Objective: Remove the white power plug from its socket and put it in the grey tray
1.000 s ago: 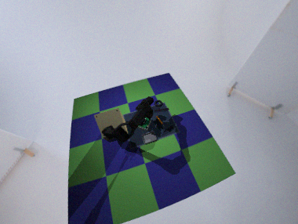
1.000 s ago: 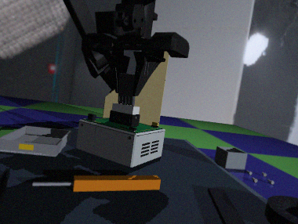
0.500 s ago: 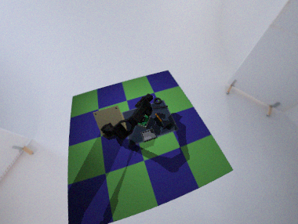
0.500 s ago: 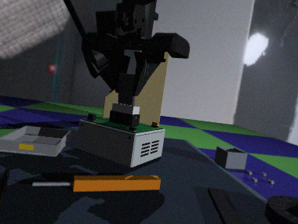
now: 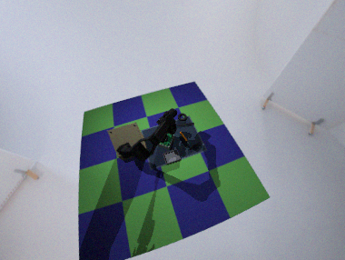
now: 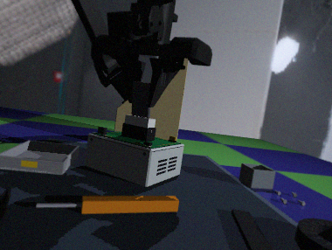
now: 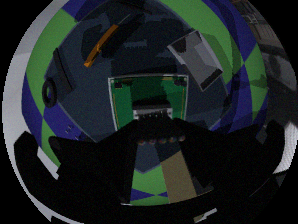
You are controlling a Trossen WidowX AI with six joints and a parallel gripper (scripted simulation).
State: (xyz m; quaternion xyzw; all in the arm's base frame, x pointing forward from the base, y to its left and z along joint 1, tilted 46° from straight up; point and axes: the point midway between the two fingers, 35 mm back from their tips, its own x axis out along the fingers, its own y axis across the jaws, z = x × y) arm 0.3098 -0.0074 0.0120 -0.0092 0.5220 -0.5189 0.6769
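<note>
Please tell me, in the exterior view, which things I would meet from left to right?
Grey tray → white plug in its socket → small grey open box → black ring

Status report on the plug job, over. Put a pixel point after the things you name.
Fingers (image 6: 141, 114) closed on white plug (image 6: 140, 121) (image 7: 152, 112). Plug at its black socket (image 6: 138, 131), not in grey tray (image 5: 172, 157) (image 6: 35, 167) (image 7: 204, 62). Nothing visible between board and tray.

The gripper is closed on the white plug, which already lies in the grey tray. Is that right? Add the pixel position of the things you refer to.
Not quite: the gripper (image 6: 141, 111) (image 7: 156, 123) is closed on the white plug (image 6: 140, 121), but the exterior view shows the plug at its black socket (image 6: 138, 132) on the circuit board (image 6: 163, 142) (image 7: 120, 100), not in the grey tray (image 6: 48, 169) (image 7: 202, 67).
</note>
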